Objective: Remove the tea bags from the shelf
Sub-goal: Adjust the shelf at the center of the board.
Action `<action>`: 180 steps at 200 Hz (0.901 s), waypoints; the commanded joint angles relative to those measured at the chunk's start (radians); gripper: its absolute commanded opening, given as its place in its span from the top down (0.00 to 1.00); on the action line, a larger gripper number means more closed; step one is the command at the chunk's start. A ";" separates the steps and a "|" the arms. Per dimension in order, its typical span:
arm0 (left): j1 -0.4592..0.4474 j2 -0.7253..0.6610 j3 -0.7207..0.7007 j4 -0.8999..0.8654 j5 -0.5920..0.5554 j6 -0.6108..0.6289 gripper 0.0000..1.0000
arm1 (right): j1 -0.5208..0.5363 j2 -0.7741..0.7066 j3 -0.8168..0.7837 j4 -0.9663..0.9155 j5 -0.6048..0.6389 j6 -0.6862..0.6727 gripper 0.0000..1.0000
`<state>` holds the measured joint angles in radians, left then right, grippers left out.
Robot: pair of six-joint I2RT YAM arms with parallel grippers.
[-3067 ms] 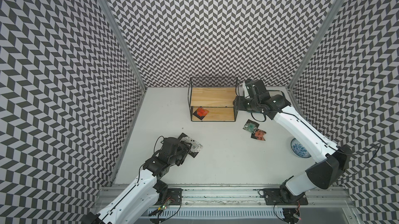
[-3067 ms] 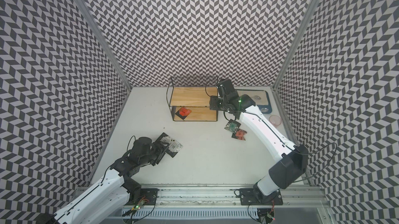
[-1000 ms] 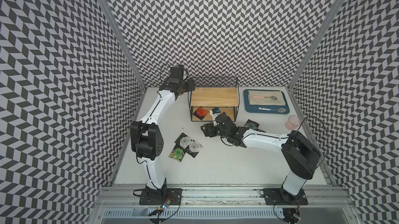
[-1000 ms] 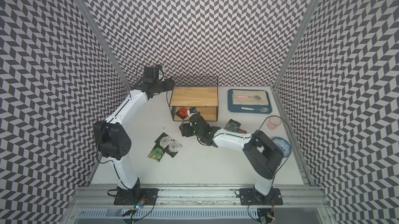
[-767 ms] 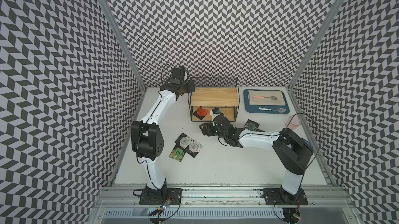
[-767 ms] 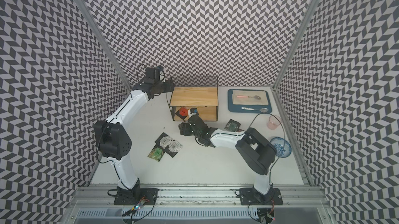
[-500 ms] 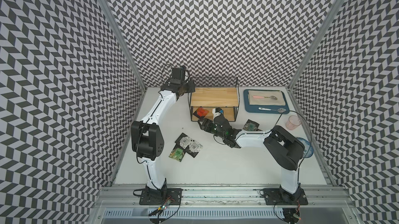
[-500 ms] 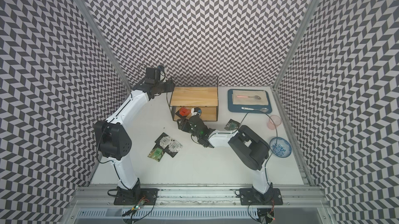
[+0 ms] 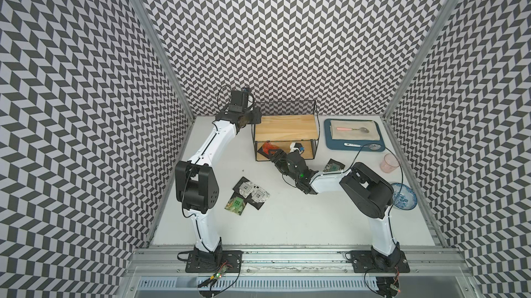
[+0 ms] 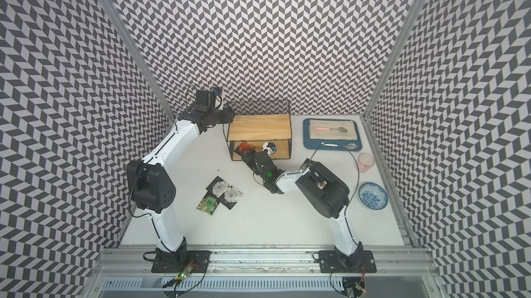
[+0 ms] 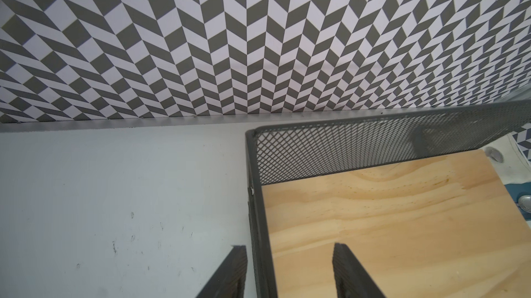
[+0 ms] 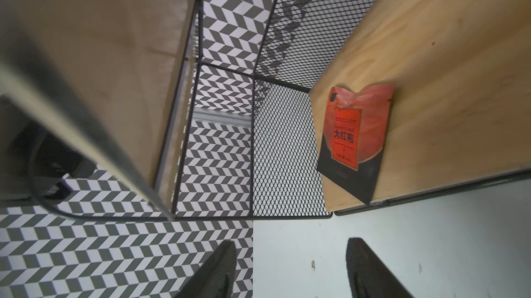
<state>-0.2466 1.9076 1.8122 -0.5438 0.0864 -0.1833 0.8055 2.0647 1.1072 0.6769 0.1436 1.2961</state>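
Note:
The shelf [image 9: 284, 127] of black wire and two wooden boards stands at the back of the table. One orange-red tea bag [image 9: 269, 147] lies flat on its lower board [image 12: 431, 95], seen in the right wrist view as a tea bag [image 12: 356, 138] near the front left corner. My right gripper [image 9: 272, 155] is low in front of that corner, open and empty [image 12: 290, 267]. My left gripper [image 9: 257, 117] is at the shelf's top left corner, open, its fingers either side of the side rail [image 11: 258, 224]. Three tea bags [image 9: 250, 196] lie on the table, and a teal one [image 9: 333, 166] lies beside the right arm.
At the back right, a blue tray [image 9: 327, 141] holds a beige cloth and a spoon. A pink cup [image 9: 389, 163] and a blue patterned bowl [image 9: 403, 196] stand along the right edge. Patterned walls close in three sides.
The right gripper has slid left and closer to the shelf's lower opening, with its jaws a little wider. The left gripper has moved up and back to the shelf's top left corner.

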 commanded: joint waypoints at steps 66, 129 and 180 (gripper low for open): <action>-0.010 0.008 -0.001 -0.025 0.027 0.009 0.48 | -0.018 0.107 0.027 0.070 0.063 0.061 0.36; -0.009 0.010 0.001 -0.027 0.024 0.014 0.48 | -0.050 0.151 0.050 0.136 0.107 0.107 0.37; -0.009 0.005 -0.007 -0.026 0.023 0.016 0.48 | -0.058 0.143 0.055 0.157 0.080 0.123 0.38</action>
<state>-0.2493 1.9076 1.8122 -0.5556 0.1005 -0.1761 0.7498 2.2002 1.1427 0.7727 0.2218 1.4105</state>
